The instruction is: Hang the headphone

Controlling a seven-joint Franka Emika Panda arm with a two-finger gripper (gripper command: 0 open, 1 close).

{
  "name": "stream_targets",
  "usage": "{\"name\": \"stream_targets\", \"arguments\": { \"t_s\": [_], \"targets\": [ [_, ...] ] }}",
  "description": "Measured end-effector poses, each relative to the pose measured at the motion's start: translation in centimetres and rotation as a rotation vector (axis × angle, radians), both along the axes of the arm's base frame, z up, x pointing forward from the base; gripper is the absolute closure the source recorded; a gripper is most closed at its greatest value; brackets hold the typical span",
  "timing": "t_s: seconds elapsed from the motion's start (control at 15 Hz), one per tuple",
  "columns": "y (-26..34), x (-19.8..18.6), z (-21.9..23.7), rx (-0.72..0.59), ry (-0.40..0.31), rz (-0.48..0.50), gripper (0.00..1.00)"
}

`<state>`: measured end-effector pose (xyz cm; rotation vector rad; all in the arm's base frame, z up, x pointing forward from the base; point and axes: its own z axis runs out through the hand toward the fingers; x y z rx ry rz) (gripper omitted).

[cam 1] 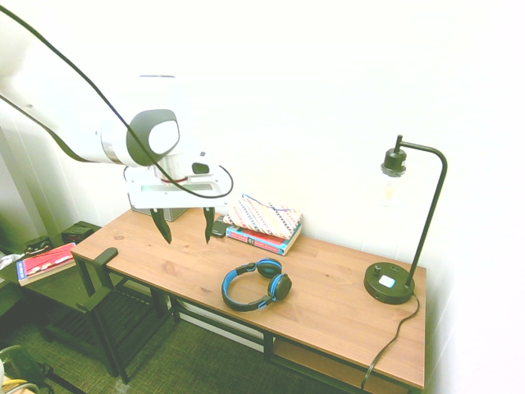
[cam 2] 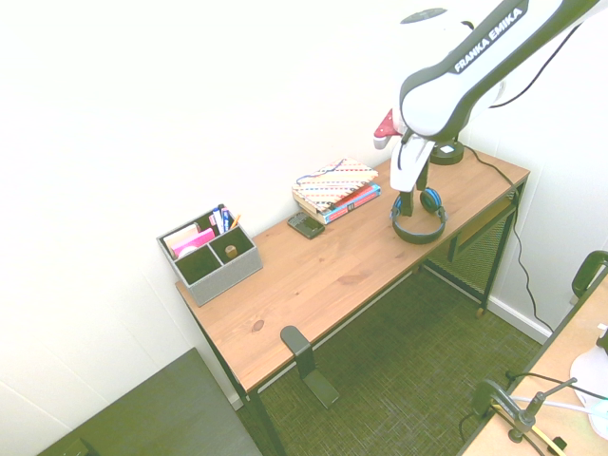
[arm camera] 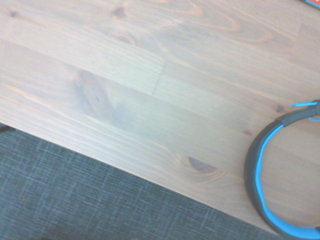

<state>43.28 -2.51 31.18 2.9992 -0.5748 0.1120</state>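
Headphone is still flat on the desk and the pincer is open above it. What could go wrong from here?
The headphone lies near the desk's front edge; a nudge could push it off. The open pincer hangs off to one side, so a straight descent may miss the headband. The hook is at the far end, a long carry.

A wooden desk (cam 1: 328, 312) stood against the white wall. The headphone (cam 1: 256, 284) lay flat near the front edge, about midway along, its ear cups toward the wall. Behind it, at the back edge, a patterned pouch (cam 1: 264, 216) rested on a stack of books (cam 1: 261, 239), with a small dark object (cam 1: 216, 228) just beside them. A black lamp (cam 1: 402, 246) stood toward the right end. The gripper (cam 1: 183, 225) hung above the left part of the desk, pointing down, its fingers spread wide and holding nothing, well apart from the headphone.
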Motion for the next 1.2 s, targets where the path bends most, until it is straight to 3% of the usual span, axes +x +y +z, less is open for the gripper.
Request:
{"name": "stream_targets", "arguments": {
  "t_s": [0.27,0.8,1.2],
  "targets": [
    [-0.9,0.5,-4.6,-0.005,0.028,0.018,0.0],
    [-3.1,1.6,-8.5,-0.028,0.071,0.007,0.0],
    [-3.2,2.8,-12.6,-0.061,0.034,-0.016,0.0]
  ]
}}
